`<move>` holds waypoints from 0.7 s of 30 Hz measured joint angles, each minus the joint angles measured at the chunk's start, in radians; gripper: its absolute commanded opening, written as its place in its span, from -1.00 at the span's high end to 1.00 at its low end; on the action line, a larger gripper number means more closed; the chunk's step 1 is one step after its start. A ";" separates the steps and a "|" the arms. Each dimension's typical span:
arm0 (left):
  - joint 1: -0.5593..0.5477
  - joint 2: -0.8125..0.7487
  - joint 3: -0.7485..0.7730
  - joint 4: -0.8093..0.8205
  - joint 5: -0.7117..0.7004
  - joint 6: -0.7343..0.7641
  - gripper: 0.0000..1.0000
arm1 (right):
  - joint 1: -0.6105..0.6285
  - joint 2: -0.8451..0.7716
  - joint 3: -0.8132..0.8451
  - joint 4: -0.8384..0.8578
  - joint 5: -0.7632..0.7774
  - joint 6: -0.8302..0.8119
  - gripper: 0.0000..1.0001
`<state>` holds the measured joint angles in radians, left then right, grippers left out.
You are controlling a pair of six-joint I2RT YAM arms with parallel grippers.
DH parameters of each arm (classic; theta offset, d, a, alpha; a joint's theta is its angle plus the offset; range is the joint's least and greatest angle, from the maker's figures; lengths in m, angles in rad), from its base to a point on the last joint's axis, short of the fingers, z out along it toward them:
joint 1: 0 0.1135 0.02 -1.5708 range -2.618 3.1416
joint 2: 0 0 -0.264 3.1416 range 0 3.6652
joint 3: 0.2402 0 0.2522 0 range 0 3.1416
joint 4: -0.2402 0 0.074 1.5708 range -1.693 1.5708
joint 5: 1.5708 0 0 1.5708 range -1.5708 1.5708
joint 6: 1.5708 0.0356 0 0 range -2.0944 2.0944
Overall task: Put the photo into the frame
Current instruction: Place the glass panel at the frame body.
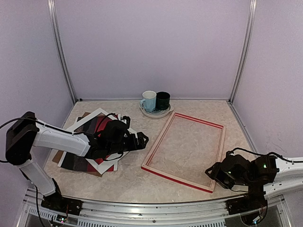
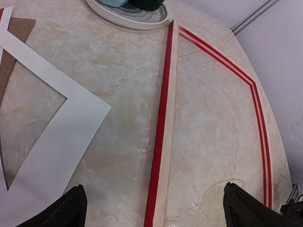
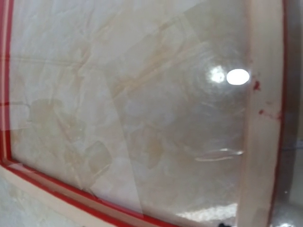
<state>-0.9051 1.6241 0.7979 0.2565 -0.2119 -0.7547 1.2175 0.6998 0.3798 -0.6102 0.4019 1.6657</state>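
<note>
Though thin, rectangular red-and-wood frame [image 1: 177,178].

Pale wood frame [image 2: 166,142], glossy clear pane [image 3: 142,94]

Quick tally, approx. by kind:

- Robot arms: 2, i.e. left arm [image 1: 61,139] & right arm [image 1: 284,172].
- Pincers: 2, 1 per arm, i.e. left pincer [image 1: 141,140] & right pincer [image 1: 214,171].
- Fingertips [image 2: 71,210]: 2 black ones seen in left wrist view; none clear in right wrist view.
- Frame [image 1: 159,140]: 1, red, w/ 4 rails.
- Clear pane [image 3: 142,118]: 1, inside it.
- Photo [image 1: 98,126]: 1, red & dark, partly hidden under left arm.
- White mat [image 1: 87,116]: 1.
- Brown backing board [image 1: 56,156]: 1.
- Cups: 2, i.e. 1 pale mug [image 1: 149,100] & 1 black cup [image 1: 163,100].
- Plate [image 1: 156,114]: 1, under both cups.
- Bench [image 1: 128,184]: 1.
- Metal uprights [image 1: 61,52]: 2, at back corners.
</note>
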 measured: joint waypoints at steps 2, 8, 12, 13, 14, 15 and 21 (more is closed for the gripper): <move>0.000 0.009 0.006 0.000 0.002 0.000 -0.98 | 0.000 0.012 0.000 -0.005 0.001 0.000 -0.22; 0.000 0.056 0.060 -0.004 0.002 0.013 -0.98 | 0.000 0.059 0.035 -0.087 0.068 -0.004 -0.51; 0.000 0.114 0.123 -0.004 0.003 0.035 -0.98 | 0.000 0.063 0.108 -0.154 0.159 -0.006 -0.62; 0.000 0.130 0.140 -0.005 0.003 0.042 -0.98 | -0.002 0.063 0.125 -0.169 0.183 -0.009 -0.65; 0.000 0.143 0.153 -0.005 0.003 0.048 -0.97 | -0.009 0.063 0.138 -0.179 0.203 -0.014 -0.67; 0.000 0.159 0.171 -0.008 0.004 0.056 -0.96 | -0.018 0.063 0.149 -0.188 0.217 -0.026 -0.72; 0.018 0.234 0.246 -0.011 0.042 0.089 -0.86 | -0.192 0.089 0.169 -0.185 0.234 -0.167 -0.83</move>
<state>-0.8867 1.8580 1.0435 0.2459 -0.1699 -0.6662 1.0260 0.7887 0.5488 -0.7956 0.6361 1.4990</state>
